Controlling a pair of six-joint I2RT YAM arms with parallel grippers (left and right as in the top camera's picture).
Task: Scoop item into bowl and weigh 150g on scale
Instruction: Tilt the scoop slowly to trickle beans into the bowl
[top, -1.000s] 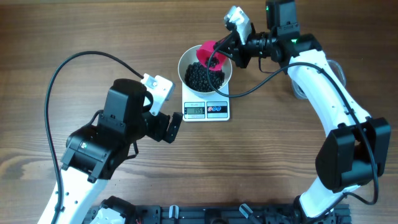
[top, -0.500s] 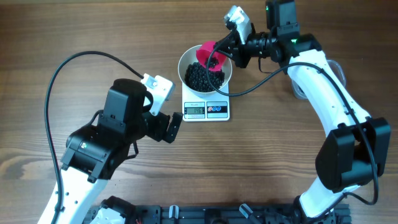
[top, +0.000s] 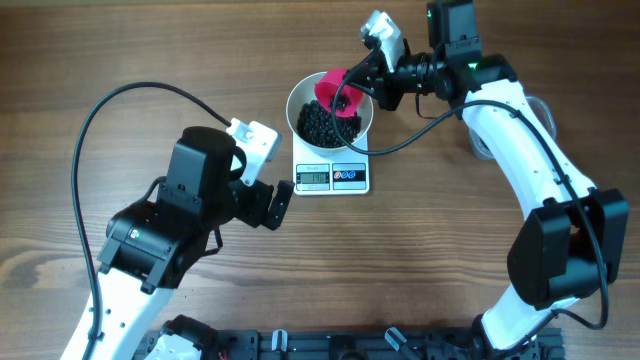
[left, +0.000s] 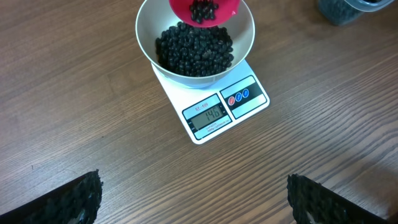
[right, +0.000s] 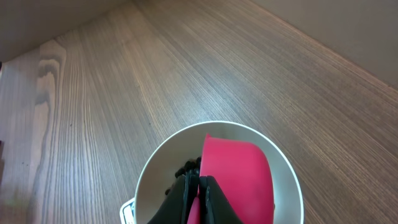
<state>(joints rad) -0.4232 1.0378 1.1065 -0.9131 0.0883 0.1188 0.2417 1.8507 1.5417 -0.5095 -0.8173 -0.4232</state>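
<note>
Wood-grain table (top: 420, 260) (dark cable (top: 150, 85) across); right fingers (right: 179, 204) pinch pink scoop (right: 236, 174), left fingers (left: 68, 202) spread empty.

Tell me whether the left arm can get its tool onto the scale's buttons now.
Probably yes. The left tool stands open near the scale, with only bare table between in its wrist view. The buttons face it, clear of the bowl and of the pink scoop the right tool holds above.
</note>
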